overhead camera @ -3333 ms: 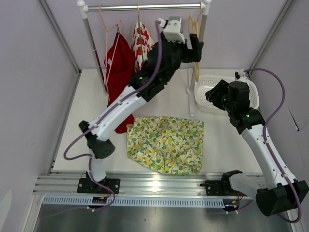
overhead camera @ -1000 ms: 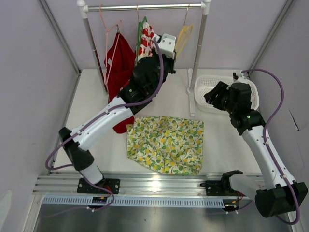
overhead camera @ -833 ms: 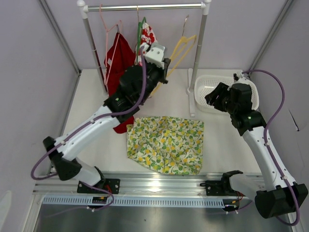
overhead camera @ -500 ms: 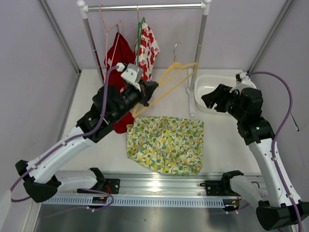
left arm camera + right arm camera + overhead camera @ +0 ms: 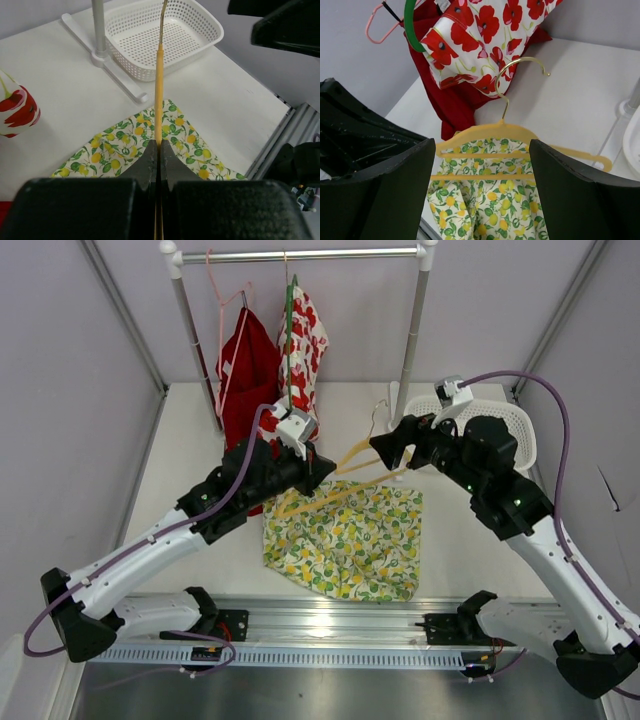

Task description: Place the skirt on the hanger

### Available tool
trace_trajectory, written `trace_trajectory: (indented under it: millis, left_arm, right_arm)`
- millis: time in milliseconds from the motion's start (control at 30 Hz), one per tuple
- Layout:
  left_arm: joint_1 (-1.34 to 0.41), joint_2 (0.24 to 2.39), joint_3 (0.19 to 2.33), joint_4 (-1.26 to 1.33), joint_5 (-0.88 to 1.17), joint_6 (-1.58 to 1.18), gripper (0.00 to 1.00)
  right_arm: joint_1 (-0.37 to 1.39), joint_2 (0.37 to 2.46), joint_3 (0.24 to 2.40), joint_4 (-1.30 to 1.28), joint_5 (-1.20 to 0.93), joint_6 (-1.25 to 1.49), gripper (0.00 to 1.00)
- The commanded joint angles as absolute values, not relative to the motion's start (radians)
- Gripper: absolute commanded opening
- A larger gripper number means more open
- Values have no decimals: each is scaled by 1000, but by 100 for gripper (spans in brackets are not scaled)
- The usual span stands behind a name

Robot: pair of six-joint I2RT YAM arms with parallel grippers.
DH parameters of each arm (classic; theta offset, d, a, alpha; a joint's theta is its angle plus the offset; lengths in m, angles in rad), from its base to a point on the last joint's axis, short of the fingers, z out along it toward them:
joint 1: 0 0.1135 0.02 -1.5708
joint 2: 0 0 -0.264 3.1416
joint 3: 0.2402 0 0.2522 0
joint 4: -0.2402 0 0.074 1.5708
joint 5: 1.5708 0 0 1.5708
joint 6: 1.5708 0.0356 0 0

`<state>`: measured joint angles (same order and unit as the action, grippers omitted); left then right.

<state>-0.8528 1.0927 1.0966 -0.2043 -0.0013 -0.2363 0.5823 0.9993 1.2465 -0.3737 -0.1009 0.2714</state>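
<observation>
On the white table (image 5: 190, 460), toward its near edge, the skirt (image 5: 345, 540) lies spread flat with the lemon print up. Long axis runs left to right, the right end skewed slightly toward the front.

Above the skirt's back edge: the hanger (image 5: 492, 132), in the air between my two arms. Whether its lower bar brushes the cloth I cannot tell from overhead.

- Left pincer (image 5: 159, 150): clamped shut on one end of the hanger, the thin yellow bar running straight out from between the fingers.
- Right pincer (image 5: 382, 447): jaws spread wide, nothing in them. The hanger's neck and shoulders sit framed between my fingers in the wrist view, not touching either one.

Step in hand, as I judge it: a second hold on the hanger with the right.
- Come in square to the frame.
- Close on the neck or the near shoulder, not on the wire hook (image 5: 520, 67), which would swivel.
- Left lets go only once the right is firm.
- Lift the frame off the cloth so the skirt is not dragged into folds.

Hanger's lie: long axis runs from my left pincer, low and left, out toward the white basket (image 5: 150, 75) on the right. The frame tilts. The hook points to the back of the table, its open curl turned right in the right wrist view.
</observation>
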Motion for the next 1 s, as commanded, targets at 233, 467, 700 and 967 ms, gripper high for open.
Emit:
trace_trajectory:
  millis: [233,467,700,967]
  left_arm:
    - [-848,1069,1077,-109,94,-299,0]
    - [-848,1057,1057,-106,123,-298,0]
    - [-848,1074,1062,-107,138,-267,0]
    - [-850,1141,1146,-132,186,-183,46]
  right_arm:
    - [652,1136,1287,-288,44,233,79]
    - [704,1203,1310,-245,118,230,50]
    - [770,1221,1350,-281,215,224,6]
    - [795,1219,1370,-285,207,224,1]
